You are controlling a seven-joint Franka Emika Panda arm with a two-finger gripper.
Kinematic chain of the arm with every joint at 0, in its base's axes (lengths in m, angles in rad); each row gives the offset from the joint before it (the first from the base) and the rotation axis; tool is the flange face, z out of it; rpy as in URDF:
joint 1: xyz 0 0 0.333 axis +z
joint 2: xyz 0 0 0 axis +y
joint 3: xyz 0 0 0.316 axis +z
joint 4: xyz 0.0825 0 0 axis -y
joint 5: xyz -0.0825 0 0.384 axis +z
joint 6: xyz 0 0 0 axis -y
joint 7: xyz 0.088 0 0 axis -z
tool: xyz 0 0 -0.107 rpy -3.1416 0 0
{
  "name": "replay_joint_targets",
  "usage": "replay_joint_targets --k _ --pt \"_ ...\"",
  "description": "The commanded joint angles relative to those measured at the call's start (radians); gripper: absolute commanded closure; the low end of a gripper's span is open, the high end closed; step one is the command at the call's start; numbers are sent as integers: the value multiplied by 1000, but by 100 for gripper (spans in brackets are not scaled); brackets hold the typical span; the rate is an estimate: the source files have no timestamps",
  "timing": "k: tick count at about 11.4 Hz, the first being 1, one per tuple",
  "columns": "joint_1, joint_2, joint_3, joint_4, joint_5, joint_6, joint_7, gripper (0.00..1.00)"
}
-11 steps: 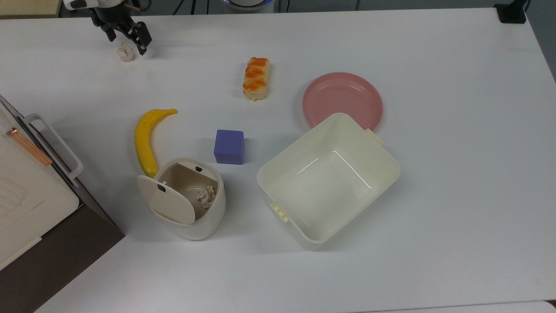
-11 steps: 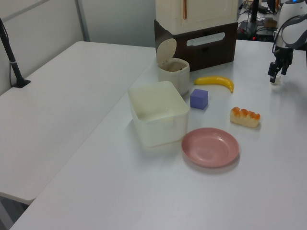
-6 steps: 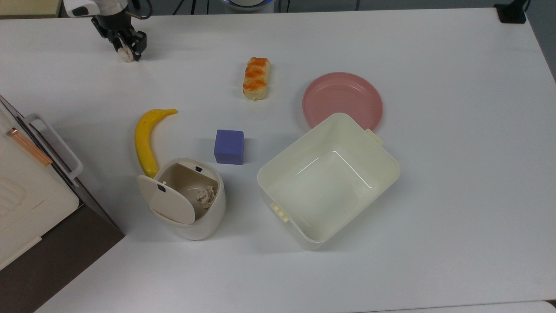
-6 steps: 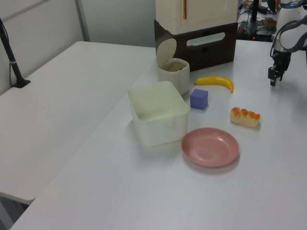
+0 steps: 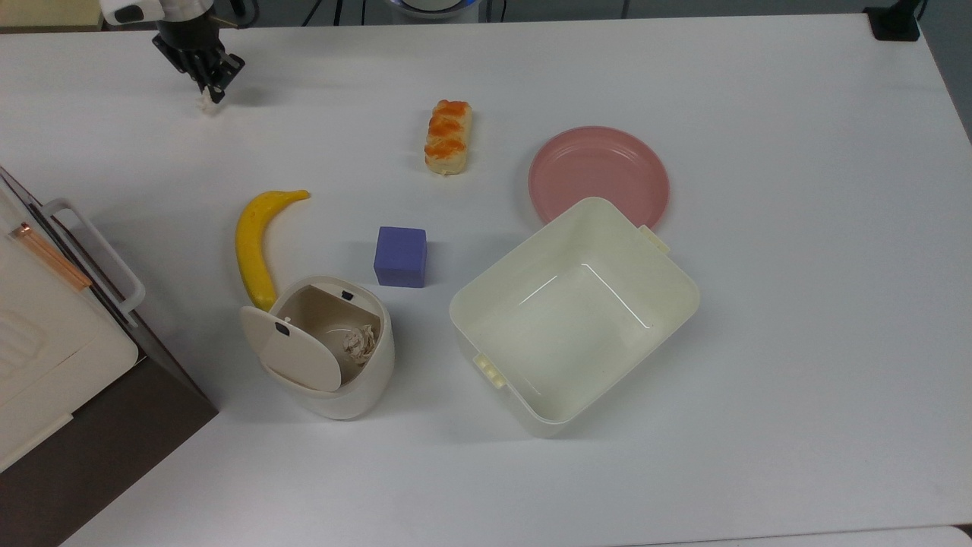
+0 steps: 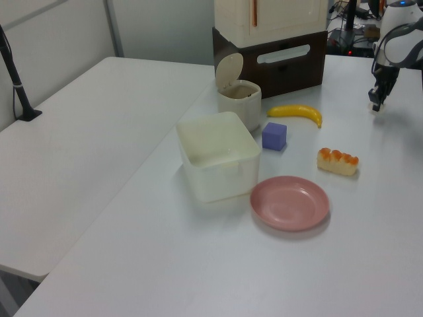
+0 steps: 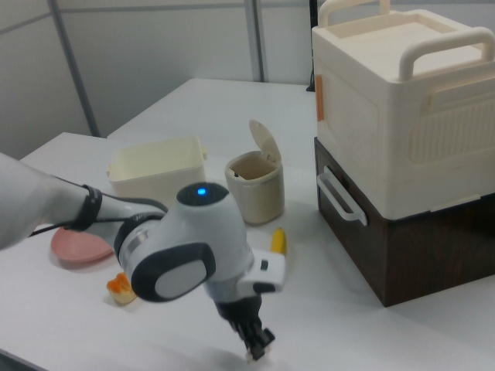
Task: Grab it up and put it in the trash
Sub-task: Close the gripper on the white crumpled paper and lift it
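Observation:
My gripper (image 5: pixel 206 90) is at the far left corner of the table in the top view, pointing down with its fingers shut on the small off-white paper wad (image 5: pixel 203 103); a sliver of it shows below the tips. The left view has the gripper (image 6: pixel 376 105) at the far right, the right view has the gripper (image 7: pixel 258 346) low in front. The trash (image 5: pixel 373 374), a cream rounded bin, stands with its lid (image 5: pixel 298 352) flipped open and another crumpled paper (image 5: pixel 359 341) inside. The trash (image 6: pixel 240 109) is well away from the gripper.
A banana (image 5: pixel 254 243), purple cube (image 5: pixel 400 256), orange-topped bread (image 5: pixel 448 136), pink plate (image 5: pixel 598 175) and large cream square tub (image 5: pixel 668 304) lie between the gripper and the table's near side. A cream and brown box (image 5: pixel 53 342) sits at the top view's left edge.
The gripper came down around the wad and its fingers closed on it. It has since shifted slightly toward the top view's left with the wad.

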Motion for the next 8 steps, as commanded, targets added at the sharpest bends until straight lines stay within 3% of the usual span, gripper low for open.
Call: replay_joint_targets --k 1,4,8 --pt "107 -79 -13 104 31 -155 14 100" --pt "241 -72 -13 371 251 -359 108 100" --pt "345 -1 -13 615 323 -478 308 100"
